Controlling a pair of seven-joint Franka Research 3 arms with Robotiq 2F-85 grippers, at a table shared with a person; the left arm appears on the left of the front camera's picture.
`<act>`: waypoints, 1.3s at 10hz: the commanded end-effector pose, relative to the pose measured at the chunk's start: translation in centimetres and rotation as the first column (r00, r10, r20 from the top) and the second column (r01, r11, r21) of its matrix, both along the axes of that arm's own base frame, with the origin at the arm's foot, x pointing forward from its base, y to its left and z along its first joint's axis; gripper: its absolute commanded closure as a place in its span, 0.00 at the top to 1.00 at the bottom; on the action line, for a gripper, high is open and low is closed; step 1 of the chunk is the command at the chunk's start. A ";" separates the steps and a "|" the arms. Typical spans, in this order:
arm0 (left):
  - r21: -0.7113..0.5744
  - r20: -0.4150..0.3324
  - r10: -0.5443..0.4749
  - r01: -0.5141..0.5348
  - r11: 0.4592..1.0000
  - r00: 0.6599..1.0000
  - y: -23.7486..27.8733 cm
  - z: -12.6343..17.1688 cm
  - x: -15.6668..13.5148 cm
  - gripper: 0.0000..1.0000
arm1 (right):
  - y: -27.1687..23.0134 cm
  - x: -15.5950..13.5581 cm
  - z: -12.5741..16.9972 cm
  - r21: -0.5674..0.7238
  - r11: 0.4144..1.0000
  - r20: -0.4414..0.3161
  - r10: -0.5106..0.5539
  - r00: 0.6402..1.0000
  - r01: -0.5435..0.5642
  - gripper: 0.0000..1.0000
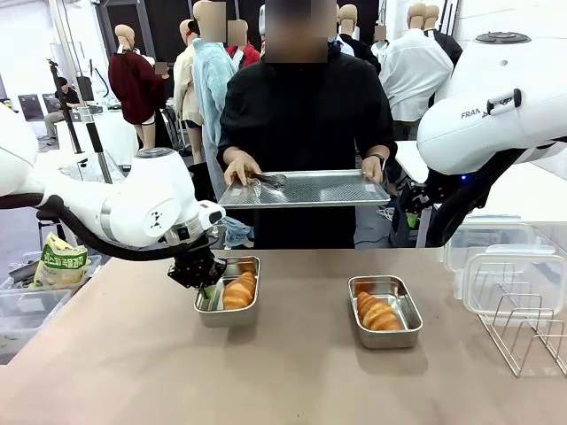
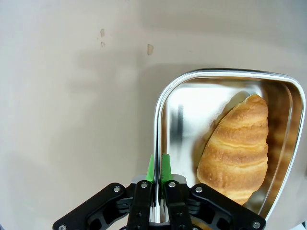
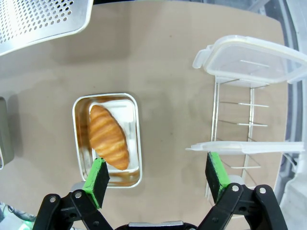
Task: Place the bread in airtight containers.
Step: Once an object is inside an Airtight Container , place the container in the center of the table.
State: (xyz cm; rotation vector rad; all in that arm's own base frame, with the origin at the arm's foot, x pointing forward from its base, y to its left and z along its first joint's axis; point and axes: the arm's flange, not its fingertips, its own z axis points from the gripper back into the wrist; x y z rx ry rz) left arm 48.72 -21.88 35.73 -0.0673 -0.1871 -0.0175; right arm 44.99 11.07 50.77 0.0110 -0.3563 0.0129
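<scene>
Left croissant [image 1: 239, 289] lies in the left pan [image 1: 248, 264], right croissant [image 1: 378, 312] in the right pan [image 1: 409, 305]. My left gripper [image 2: 159, 165] is clamped on the left pan's rim, at its 8 o'clock corner. Right gripper [image 3: 158, 178] hangs spread and empty above the right pan. Lids [image 3: 249, 55] sit on the wire rack [image 3: 242, 123], at 3 o'clock of that pan. Step, by my read: setting down the left pan. Next I'd need to fetch a lid and seat it squarely.
</scene>
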 end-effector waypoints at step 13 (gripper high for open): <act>0.037 -0.010 0.050 -0.049 0.998 0.999 -0.2 -2.1 -0.1 1.00 | 0.0 -0.1 0.1 -0.002 1.000 0.000 0.004 1.000 -0.004 1.00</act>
